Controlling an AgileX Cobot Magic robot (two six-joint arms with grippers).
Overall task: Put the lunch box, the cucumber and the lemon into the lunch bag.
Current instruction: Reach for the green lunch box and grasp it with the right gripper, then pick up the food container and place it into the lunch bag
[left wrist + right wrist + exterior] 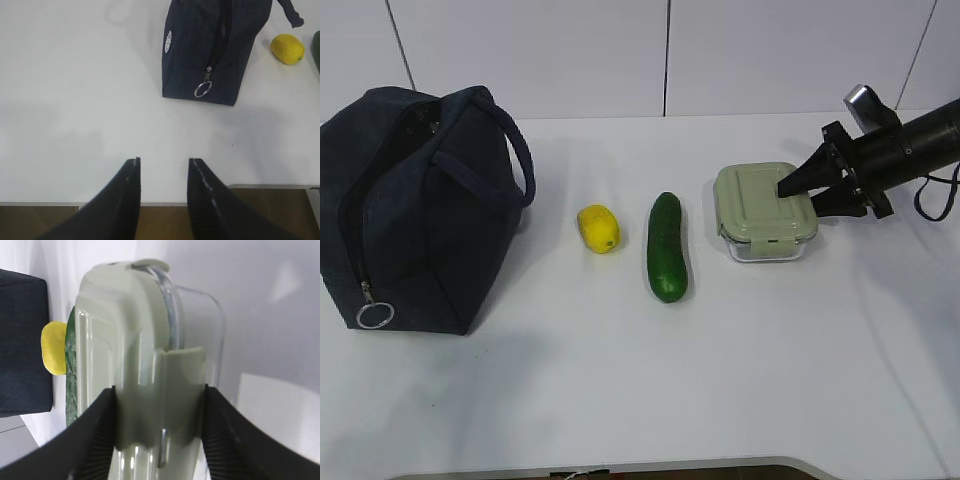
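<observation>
Three items remain outside the bag, laid in a row across the white desk point(620, 380). Nearest the right arm is the lunch box point(760, 205), lid on, upright on the desk at the right of the row. The right claw point(160, 415) is at its right-hand end: in the right wrist view a finger stands on either side of the lid's side clip point(165, 390), so the claw brackets that end of the box, though whether the pads are pressing or only touching cannot be told. Judged from this, the step in hand is the pick-up of the box, taken by the short end so that the arm can carry it leftward over the other items. The cucumber point(666, 246) lies just left of the box, lengthwise toward the camera, and the lemon point(599, 228) lies beside it further left, both apart from each other and untouched. The bag point(405, 205) stands at the far left, well apart from the box; its zipper point(355, 230) appears parted at the upper end, the ring pull point(374, 315) low near the desk. The left claw point(165, 200), spread and empty, hovers over the near desk edge facing the bag, placed, it seems, to steady or open it. Risk noted: an end grip on a glass box may let it tilt.
</observation>
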